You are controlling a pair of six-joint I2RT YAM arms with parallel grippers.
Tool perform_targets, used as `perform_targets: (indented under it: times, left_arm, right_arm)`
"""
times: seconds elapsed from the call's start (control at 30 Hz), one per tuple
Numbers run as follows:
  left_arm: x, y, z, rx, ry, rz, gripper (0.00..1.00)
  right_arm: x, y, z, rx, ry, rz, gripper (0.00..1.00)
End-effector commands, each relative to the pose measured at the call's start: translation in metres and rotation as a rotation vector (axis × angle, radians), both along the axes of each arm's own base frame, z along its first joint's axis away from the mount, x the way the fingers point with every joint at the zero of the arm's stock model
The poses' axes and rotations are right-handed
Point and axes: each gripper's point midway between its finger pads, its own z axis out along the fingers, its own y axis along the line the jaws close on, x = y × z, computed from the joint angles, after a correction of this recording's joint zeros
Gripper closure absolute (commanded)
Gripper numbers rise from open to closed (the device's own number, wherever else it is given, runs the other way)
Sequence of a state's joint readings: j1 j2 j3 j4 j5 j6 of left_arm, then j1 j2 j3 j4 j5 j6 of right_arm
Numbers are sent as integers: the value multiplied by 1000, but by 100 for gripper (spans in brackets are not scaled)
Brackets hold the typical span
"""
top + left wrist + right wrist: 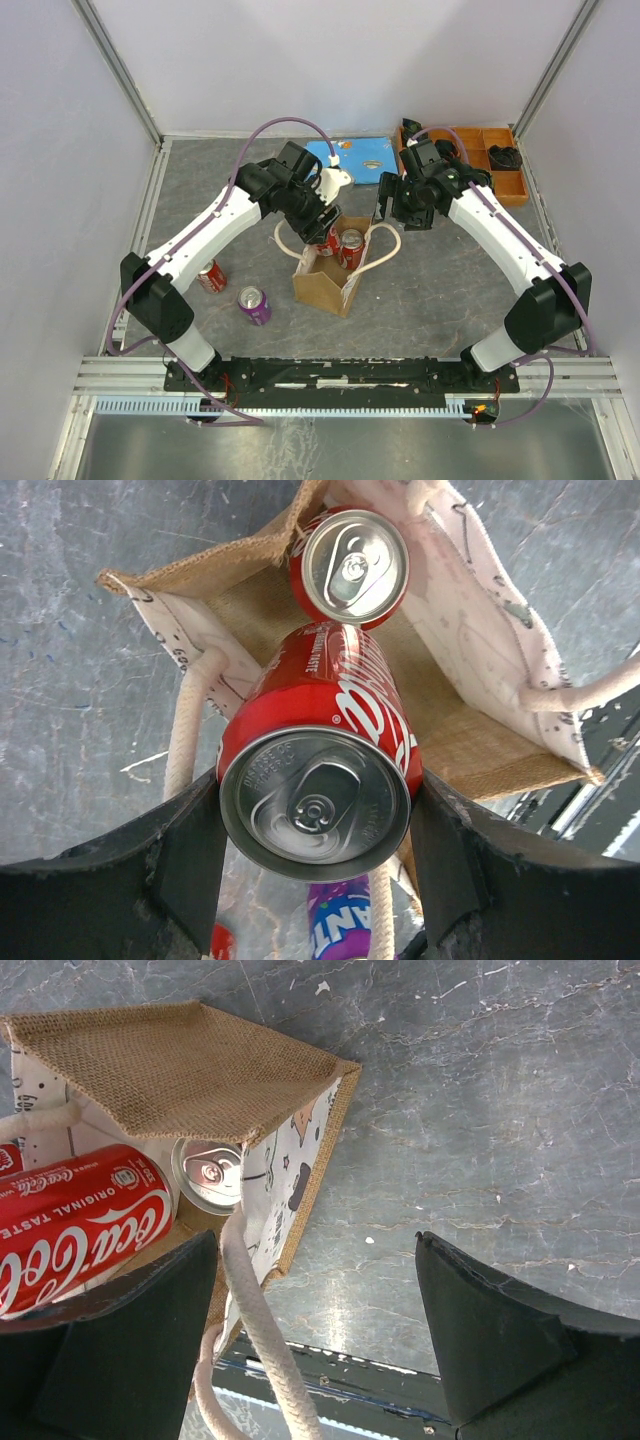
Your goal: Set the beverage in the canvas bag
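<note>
The red cola can (330, 720) is held between the fingers of the left gripper (315, 815), over the open mouth of the canvas bag (325, 285). The bag is set on the counter (430, 290) between the two arms. A second red can (351, 245) is seen upright inside it. The right gripper (315, 1250) is spread wide, with nothing held, just beside the bag's rope handle (260, 1330). A purple can (254, 305) and a third red can (211, 277) are seen on the counter near the left arm.
</note>
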State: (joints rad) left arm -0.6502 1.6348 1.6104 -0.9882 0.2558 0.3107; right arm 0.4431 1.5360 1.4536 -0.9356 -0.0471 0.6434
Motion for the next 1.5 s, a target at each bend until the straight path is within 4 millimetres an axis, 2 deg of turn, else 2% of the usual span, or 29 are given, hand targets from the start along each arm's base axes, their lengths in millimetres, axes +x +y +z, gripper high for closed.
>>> perform_targets:
  times: [0.0,0.17,0.8,0.97,1.17,1.37,1.47]
  left_arm:
    - [13,7,20,31,-146,-61,97]
    - [17,9,6,75,-131,-64,97]
    - [46,-22,-47,59,-86,-29,97]
    - [47,-36,-44,23,-66,-35,97]
    - [48,-44,-52,19,-60,-23,97]
    - [57,-56,-39,-29,-90,5,97]
    - [59,-60,-40,-41,-90,9,97]
  right_arm:
    - [2,0,13,19,-51,-18,12]
    - [5,1,15,21,-55,-20,12]
    - [2,-3,14,0,-46,-33,12]
    - [3,-3,12,-5,-41,-31,12]
    - [6,-1,10,-7,-34,-22,12]
    - [9,1,9,-5,-29,-13,12]
    - [9,1,8,-8,-27,-11,12]
